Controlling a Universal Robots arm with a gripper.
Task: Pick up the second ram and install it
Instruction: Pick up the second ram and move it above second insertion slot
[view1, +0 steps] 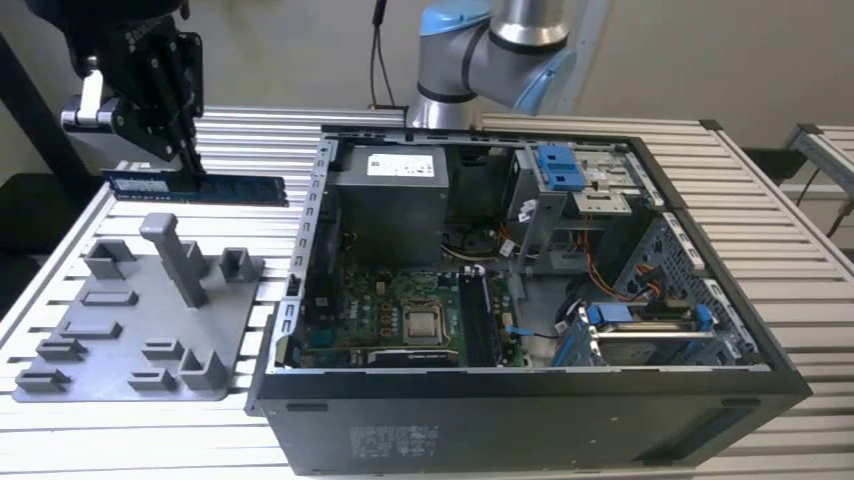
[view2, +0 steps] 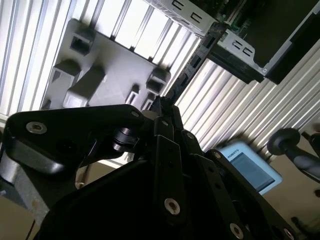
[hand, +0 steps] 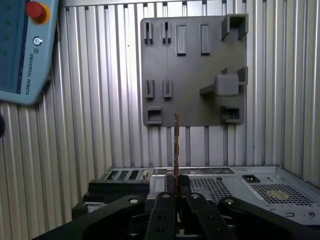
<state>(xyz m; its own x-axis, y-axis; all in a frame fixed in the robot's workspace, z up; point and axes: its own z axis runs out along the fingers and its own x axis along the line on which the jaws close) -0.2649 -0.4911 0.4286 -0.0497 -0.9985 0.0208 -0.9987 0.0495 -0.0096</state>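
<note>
Jaws are clamped on the ram (view1: 200, 187), pinching its flat faces a little off the middle of its length. It hangs long side level, clear above the desk (view1: 787, 250), near the case-side edge of the gray fixture plate (view1: 134, 330), on the exterior view's left and well apart from the open case (view1: 534, 410). In the first wrist view the ram (hand: 176, 145) is seen edge-on, a thin line reaching out from between the closed fingers (hand: 186, 197).

Pick-up looks done; seating has not begun. The slots (view1: 475, 320) lie on the board (view1: 387, 310) deep inside the case.

Risks, as I judge them:
- The grip is narrow on a thin, smooth card, so a bump could pivot it in the jaws and bring it to the slot skewed.
- The slots seem to run crosswise to how the ram now lies; a poor turn would set notch and key against each other.
- The case wall and loose cables (view1: 534, 330) beside the slots could snag the stick or the arm.
- Pressing down while tilted may leave one end unlatched.
</note>
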